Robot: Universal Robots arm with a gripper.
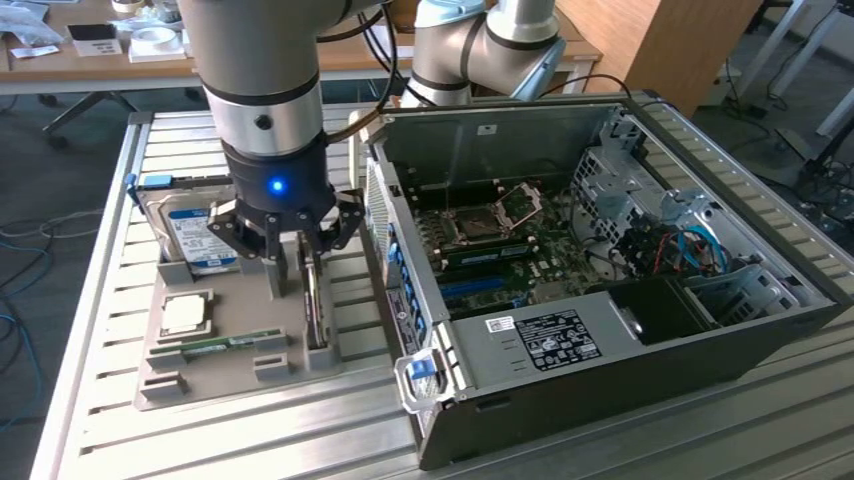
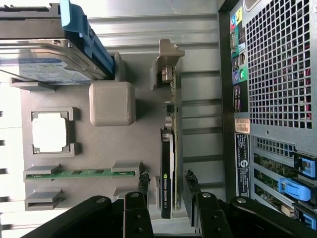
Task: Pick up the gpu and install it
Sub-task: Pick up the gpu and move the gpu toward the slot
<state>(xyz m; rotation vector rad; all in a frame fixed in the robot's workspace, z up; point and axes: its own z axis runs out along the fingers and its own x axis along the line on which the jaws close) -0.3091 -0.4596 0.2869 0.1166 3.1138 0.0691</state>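
While the robot arm is hanging over a gray parts tray [image 1: 220,385] on a slatted metal table [image 1: 94,430], the components are lining up across the exterior view from its left. A silver hard drive [image 1: 198,238] with a blue-and-white label is standing on edge at the tray's eleven o'clock corner, a blue frame running along its edge. At six o'clock from it, a processor chip [image 1: 184,315] is lying flat in a square pocket. A narrow green RAM stick [image 1: 220,347] is resting in its holders at the tray's seven o'clock. Along the tray's three o'clock edge the gpu [image 1: 315,322] is standing on its long edge in a slot, and the gripper [image 1: 299,272] is reaching down over it. Seen from the wrist, the gripper [image 2: 167,182] is straddling the gpu [image 2: 168,148]. Its fingers [image 2: 143,186] are standing apart on either side of the card, with a sliver of gap showing at each face, so nothing is being clamped. At three o'clock of the tray, the open computer case [image 1: 601,400] is lying on its side, its motherboard [image 1: 501,235] facing up.
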